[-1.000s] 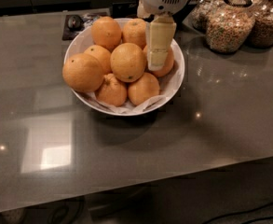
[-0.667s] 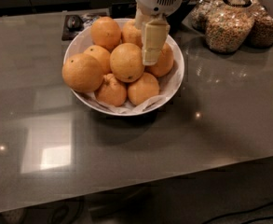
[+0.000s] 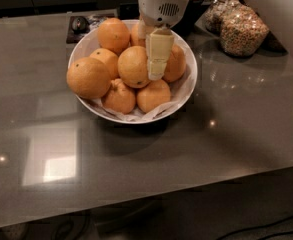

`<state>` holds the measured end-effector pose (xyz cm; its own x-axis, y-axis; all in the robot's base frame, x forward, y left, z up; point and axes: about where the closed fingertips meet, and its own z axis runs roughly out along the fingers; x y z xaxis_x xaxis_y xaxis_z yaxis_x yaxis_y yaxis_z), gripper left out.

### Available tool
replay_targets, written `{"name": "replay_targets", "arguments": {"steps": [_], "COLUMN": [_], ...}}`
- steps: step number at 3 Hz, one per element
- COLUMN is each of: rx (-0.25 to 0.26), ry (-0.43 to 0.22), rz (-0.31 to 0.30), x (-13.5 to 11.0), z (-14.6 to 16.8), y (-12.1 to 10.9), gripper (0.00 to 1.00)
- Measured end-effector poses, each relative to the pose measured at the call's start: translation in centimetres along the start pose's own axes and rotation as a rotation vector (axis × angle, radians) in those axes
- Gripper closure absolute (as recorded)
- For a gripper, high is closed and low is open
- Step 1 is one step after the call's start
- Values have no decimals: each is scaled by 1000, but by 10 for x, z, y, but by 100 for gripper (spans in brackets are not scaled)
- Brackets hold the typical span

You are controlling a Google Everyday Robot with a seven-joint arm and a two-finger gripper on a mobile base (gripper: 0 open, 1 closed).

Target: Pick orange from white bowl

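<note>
Gripper (image 3: 156, 70) has slid left since a second ago, now right beside the orange (image 3: 133, 66) mid-pile in the white bowl (image 3: 193, 79), open; eight oranges (image 3: 88, 77) total, two jars (image 3: 243, 31).

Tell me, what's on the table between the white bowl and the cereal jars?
Nothing. The camera view shows only bare, shiny table between the white bowl and the cereal jars. The claw hangs over the bowl, not there.
</note>
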<state>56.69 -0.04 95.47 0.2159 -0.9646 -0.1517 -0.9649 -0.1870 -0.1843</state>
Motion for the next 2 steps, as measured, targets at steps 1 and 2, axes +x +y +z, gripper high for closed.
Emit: {"name": "replay_targets", "arguments": {"steps": [1, 2], "rx": [-10, -54], "ry": [-5, -25], "rz": [-3, -4], "x": [-2, -10], "z": [1, 13], "y": [1, 6], "gripper": [16, 24]}}
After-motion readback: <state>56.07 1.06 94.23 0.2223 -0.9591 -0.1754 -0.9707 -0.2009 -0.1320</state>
